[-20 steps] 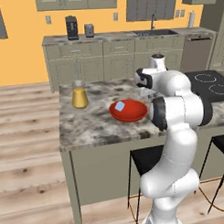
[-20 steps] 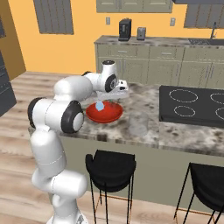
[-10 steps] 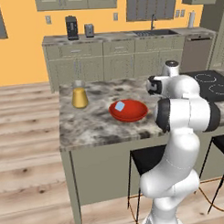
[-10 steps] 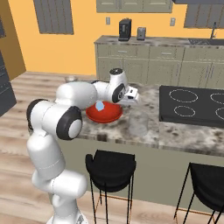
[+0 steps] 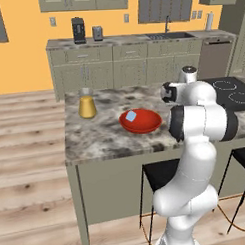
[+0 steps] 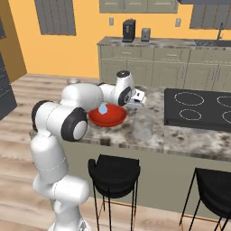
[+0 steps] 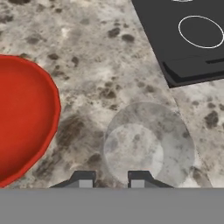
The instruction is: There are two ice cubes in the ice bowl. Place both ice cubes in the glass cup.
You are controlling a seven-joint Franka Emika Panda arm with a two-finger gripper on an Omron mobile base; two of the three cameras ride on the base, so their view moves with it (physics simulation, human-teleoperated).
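One ice cube (image 5: pixel 130 115) sits in the red ice bowl (image 5: pixel 144 127), toward its rim on the side of the yellow vessel (image 5: pixel 87 106). That's the only cube we can place w/ certainty; where the 2nd is, we can't tell.

The glass cup (image 7: pixel 148 142) stands upright on the speckled surface (image 5: pixel 95 138), just beside the bowl, btwn it and the black cooktop (image 7: pixel 183 39). Looking down into it in the hand view we see only pale glass and stone, no blue, so we judge it empty.

The fingers (image 7: pixel 85 179) hang above the cup's near rim, tips a little apart. Nothing shows btwn them, so we can't tell if they're clenched on a cube or bare.

Our read: neither cube is in the cup yet. The bowl's cube is left to fetch.
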